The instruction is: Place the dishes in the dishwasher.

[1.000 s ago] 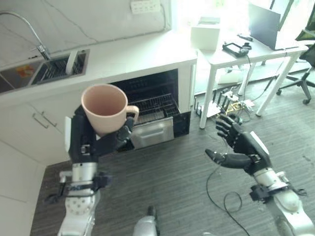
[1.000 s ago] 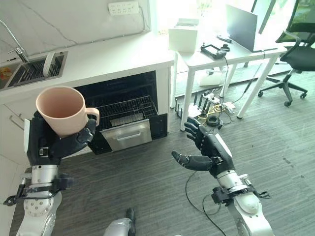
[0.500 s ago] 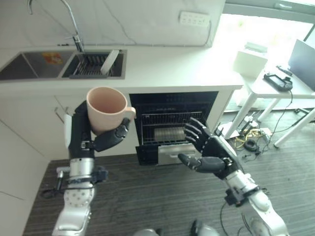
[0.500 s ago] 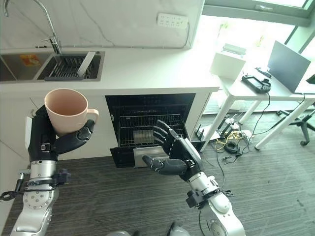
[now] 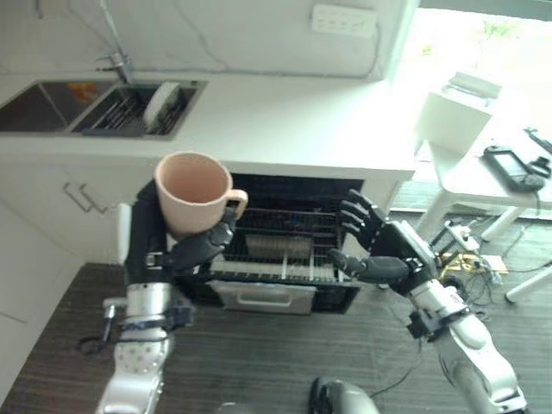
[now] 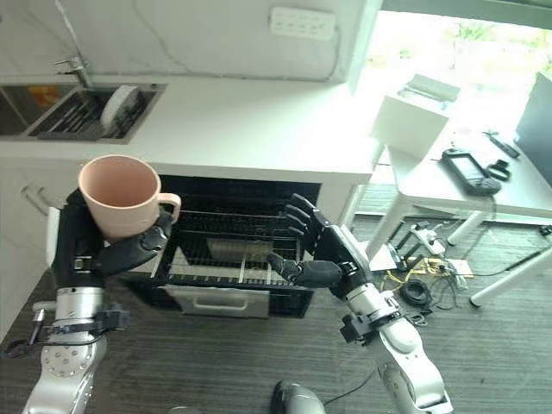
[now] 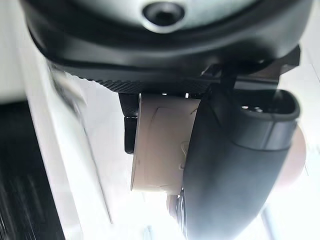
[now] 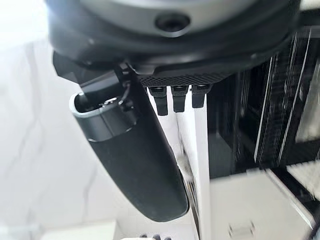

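My left hand (image 5: 159,250) is shut on a pale pink mug (image 5: 191,191), held upright with its mouth up and its handle toward the dishwasher. The mug's side (image 7: 160,150) shows against the palm in the left wrist view. The open dishwasher (image 5: 285,250) sits under the white counter, its wire rack (image 6: 233,259) pulled out, with a pale dish lying in it. My right hand (image 5: 388,254) is open, fingers spread, hovering just to the right of the rack's front. Its thumb (image 8: 135,165) holds nothing.
The white counter (image 5: 285,121) carries a sink (image 5: 52,103) with a drying rack and a plate (image 5: 159,90) at the back left. A white desk (image 6: 448,181) with a box and a controller stands to the right. Cables lie on the dark floor below it.
The camera has swung, so the dishwasher now sits centred and closer. My right hand has come up beside the rack's right front. The mug stays in my left hand.
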Robot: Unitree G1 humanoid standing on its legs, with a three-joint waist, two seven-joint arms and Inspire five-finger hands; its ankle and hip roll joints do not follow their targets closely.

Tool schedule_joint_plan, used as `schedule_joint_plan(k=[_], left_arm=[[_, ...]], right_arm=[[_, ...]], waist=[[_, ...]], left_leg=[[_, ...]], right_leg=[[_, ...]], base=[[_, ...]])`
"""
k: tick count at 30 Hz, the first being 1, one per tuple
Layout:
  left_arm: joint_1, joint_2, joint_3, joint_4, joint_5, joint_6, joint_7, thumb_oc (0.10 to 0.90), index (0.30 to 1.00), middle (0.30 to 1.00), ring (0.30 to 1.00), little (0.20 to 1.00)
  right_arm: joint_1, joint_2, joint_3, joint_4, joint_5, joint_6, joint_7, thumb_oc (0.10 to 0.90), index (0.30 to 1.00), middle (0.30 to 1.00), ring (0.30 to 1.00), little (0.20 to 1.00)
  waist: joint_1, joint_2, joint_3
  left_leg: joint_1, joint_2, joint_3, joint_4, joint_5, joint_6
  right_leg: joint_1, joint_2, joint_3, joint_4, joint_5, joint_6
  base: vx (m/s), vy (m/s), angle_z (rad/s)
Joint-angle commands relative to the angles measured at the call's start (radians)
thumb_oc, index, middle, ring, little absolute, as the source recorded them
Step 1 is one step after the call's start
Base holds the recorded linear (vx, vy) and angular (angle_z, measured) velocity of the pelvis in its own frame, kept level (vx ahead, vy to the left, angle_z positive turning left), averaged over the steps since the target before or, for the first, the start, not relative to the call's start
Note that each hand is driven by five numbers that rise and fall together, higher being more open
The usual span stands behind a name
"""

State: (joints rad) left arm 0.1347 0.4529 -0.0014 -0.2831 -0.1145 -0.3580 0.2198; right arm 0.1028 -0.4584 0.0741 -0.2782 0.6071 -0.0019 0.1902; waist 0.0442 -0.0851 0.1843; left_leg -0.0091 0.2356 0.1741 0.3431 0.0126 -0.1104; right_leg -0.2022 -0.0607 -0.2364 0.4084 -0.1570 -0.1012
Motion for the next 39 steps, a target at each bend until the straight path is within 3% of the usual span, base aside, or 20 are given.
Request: schedule_joint_plan(k=[1, 3, 5, 6, 9, 11, 14, 16, 21, 26, 30, 31, 32, 33, 35, 39], left_arm=[[-0.04, 0.032, 0.072, -0.078, -0.063, -0.126, 0.011, 0.4, 0.3, 0.3, 0.3, 0.3], [-0.019, 0.025, 0.072, -0.084, -0.048, -0.135, 0.02, 0.4, 0.3, 0.3, 0.3, 0.3], [-0.011, 0.022, 0.074, -0.086, -0.053, -0.141, 0.024, 0.4, 0.3, 0.3, 0.3, 0.3], [-0.013, 0.014, 0.076, -0.088, -0.078, -0.15, 0.024, 0.4, 0.3, 0.3, 0.3, 0.3], [-0.015, 0.003, 0.068, -0.091, -0.064, -0.171, 0.043, 0.4, 0.3, 0.3, 0.3, 0.3], [-0.015, 0.0, 0.069, -0.092, -0.076, -0.166, 0.049, 0.4, 0.3, 0.3, 0.3, 0.3], [-0.022, 0.003, 0.072, -0.076, -0.102, -0.165, 0.063, 0.4, 0.3, 0.3, 0.3, 0.3], [-0.036, 0.006, 0.073, -0.064, -0.105, -0.167, 0.076, 0.4, 0.3, 0.3, 0.3, 0.3], [-0.081, 0.014, 0.072, -0.009, -0.055, -0.151, 0.075, 0.4, 0.3, 0.3, 0.3, 0.3], [-0.121, 0.037, 0.053, 0.044, 0.002, -0.118, 0.046, 0.4, 0.3, 0.3, 0.3, 0.3], [-0.128, 0.041, 0.052, 0.048, 0.001, -0.113, 0.042, 0.4, 0.3, 0.3, 0.3, 0.3], [-0.173, 0.061, -0.011, 0.096, 0.142, -0.113, 0.075, 0.4, 0.3, 0.3, 0.3, 0.3], [-0.199, 0.068, -0.028, 0.115, 0.181, -0.123, 0.107, 0.4, 0.3, 0.3, 0.3, 0.3], [-0.213, 0.078, -0.038, 0.124, 0.209, -0.117, 0.125, 0.4, 0.3, 0.3, 0.3, 0.3], [-0.228, 0.09, -0.043, 0.151, 0.216, -0.126, 0.112, 0.4, 0.3, 0.3, 0.3, 0.3], [-0.229, 0.084, -0.075, 0.141, 0.253, -0.086, 0.11, 0.4, 0.3, 0.3, 0.3, 0.3]], right_arm=[[-0.027, 0.016, -0.045, -0.112, 0.037, -0.101, 0.027, 0.8, 0.9, 0.9, 0.9, 0.9], [-0.02, 0.012, -0.046, -0.109, 0.037, -0.092, 0.039, 0.8, 0.9, 0.9, 0.9, 0.9], [-0.019, 0.012, -0.044, -0.106, 0.036, -0.091, 0.041, 0.8, 0.9, 0.9, 0.9, 0.9], [-0.021, 0.022, -0.032, -0.102, 0.016, -0.097, 0.036, 0.8, 0.9, 0.9, 0.9, 0.9], [-0.019, 0.021, -0.014, -0.107, -0.019, -0.113, 0.024, 0.8, 0.9, 0.9, 0.9, 0.9], [-0.022, 0.005, -0.01, -0.109, -0.042, -0.118, 0.043, 0.8, 0.9, 0.9, 0.9, 0.9], [-0.023, -0.037, -0.024, -0.107, -0.031, -0.121, 0.054, 0.8, 0.9, 0.9, 0.9, 0.9], [-0.032, -0.056, -0.042, -0.102, 0.005, -0.112, 0.069, 0.8, 0.9, 0.9, 0.9, 0.9], [-0.051, -0.016, -0.052, -0.101, 0.044, -0.086, 0.094, 0.8, 0.9, 0.9, 0.9, 0.9], [-0.09, 0.038, -0.045, -0.097, 0.074, -0.098, 0.097, 0.8, 0.9, 0.9, 0.9, 0.9], [-0.093, 0.042, -0.044, -0.099, 0.077, -0.099, 0.096, 0.8, 0.9, 0.9, 0.9, 0.9], [-0.13, 0.062, 0.0, -0.101, 0.107, -0.1, 0.133, 0.8, 0.9, 0.9, 0.9, 0.9], [-0.148, 0.056, 0.006, -0.094, 0.119, -0.1, 0.144, 0.8, 0.9, 0.9, 0.9, 0.9], [-0.158, 0.057, 0.016, -0.091, 0.127, -0.097, 0.159, 0.8, 0.9, 0.9, 0.9, 0.9], [-0.194, 0.037, 0.036, -0.075, 0.14, -0.108, 0.153, 0.8, 0.9, 0.9, 0.9, 0.9], [-0.234, 0.015, 0.051, -0.067, 0.169, -0.104, 0.169, 0.8, 0.9, 0.9, 0.9, 0.9]], waist=[[-0.003, -0.012, -0.088], [0.003, -0.001, -0.087], [0.006, 0.011, -0.085], [0.007, 0.034, -0.083], [0.022, 0.058, -0.082], [0.029, 0.063, -0.083], [0.014, 0.062, -0.091], [0.01, 0.064, -0.095], [0.002, 0.066, -0.102], [0.008, 0.065, -0.099], [0.008, 0.066, -0.097], [-0.01, 0.082, -0.091], [-0.007, 0.077, -0.09], [-0.008, 0.063, -0.086], [0.005, 0.049, -0.087], [0.031, 0.037, -0.104]], left_leg=[[0.041, -0.05, 0.028, -0.039, -0.072, 0.021], [0.017, -0.106, -0.006, -0.043, -0.089, 0.034], [-0.002, -0.115, -0.027, -0.043, -0.111, 0.035], [-0.044, -0.101, -0.052, -0.043, -0.128, 0.024], [-0.115, -0.067, -0.107, -0.043, -0.079, -0.012], [-0.139, -0.063, -0.133, -0.043, -0.069, -0.017], [-0.124, -0.063, -0.101, -0.043, -0.105, -0.012], [-0.116, -0.081, -0.114, -0.043, -0.129, -0.006], [-0.089, -0.104, -0.111, -0.043, -0.173, 0.017], [-0.07, -0.136, -0.125, -0.043, -0.204, 0.056], [-0.07, -0.139, -0.126, -0.043, -0.205, 0.063], [-0.056, -0.156, -0.132, -0.043, -0.21, 0.099], [-0.063, -0.153, -0.126, -0.043, -0.204, 0.091], [-0.052, -0.168, -0.13, -0.043, -0.215, 0.089], [-0.042, -0.166, -0.125, -0.043, -0.222, 0.082], [-0.035, -0.152, -0.11, -0.043, -0.223, 0.059]], right_leg=[[0.092, -0.145, -0.045, -0.108, 0.035, 0.195], [0.088, -0.13, -0.027, -0.108, 0.036, 0.196], [0.091, -0.114, -0.017, -0.108, 0.033, 0.197], [0.094, -0.092, -0.005, -0.108, 0.024, 0.197], [0.101, -0.079, 0.0, -0.108, 0.003, 0.198], [0.106, -0.082, 0.009, -0.108, -0.008, 0.198], [0.107, -0.103, 0.004, -0.108, -0.001, 0.201], [0.111, -0.112, 0.011, -0.108, 0.003, 0.207], [0.125, -0.144, 0.022, -0.108, 0.018, 0.236], [0.147, -0.192, 0.018, -0.108, 0.069, 0.281], [0.16, -0.194, 0.017, -0.108, 0.081, 0.284], [0.143, -0.162, 0.022, -0.065, 0.197, 0.259], [0.132, -0.152, 0.015, -0.108, 0.156, 0.253], [0.11, -0.158, 0.034, -0.108, 0.175, 0.261], [0.098, -0.175, 0.062, -0.108, 0.107, 0.268], [0.12, -0.172, 0.045, -0.108, 0.051, 0.264]], base=[[0.07, -0.085, 0.62], [0.06, -0.035, 0.3], [0.04, 0.038, -0.31], [0.04, 0.118, -0.31], [0.03, 0.139, -0.04], [0.04, 0.149, -0.01], [0.02, 0.238, -0.27], [0.03, 0.214, -0.3], [0.06, 0.201, -0.1], [0.06, 0.214, 0.07], [0.05, 0.118, 0.07], [0.14, 0.281, -0.03], [0.18, 0.23, 0.09], [0.04, -0.114, 0.09], [0.11, -0.153, -0.24], [0.09, -0.134, 0.02]])
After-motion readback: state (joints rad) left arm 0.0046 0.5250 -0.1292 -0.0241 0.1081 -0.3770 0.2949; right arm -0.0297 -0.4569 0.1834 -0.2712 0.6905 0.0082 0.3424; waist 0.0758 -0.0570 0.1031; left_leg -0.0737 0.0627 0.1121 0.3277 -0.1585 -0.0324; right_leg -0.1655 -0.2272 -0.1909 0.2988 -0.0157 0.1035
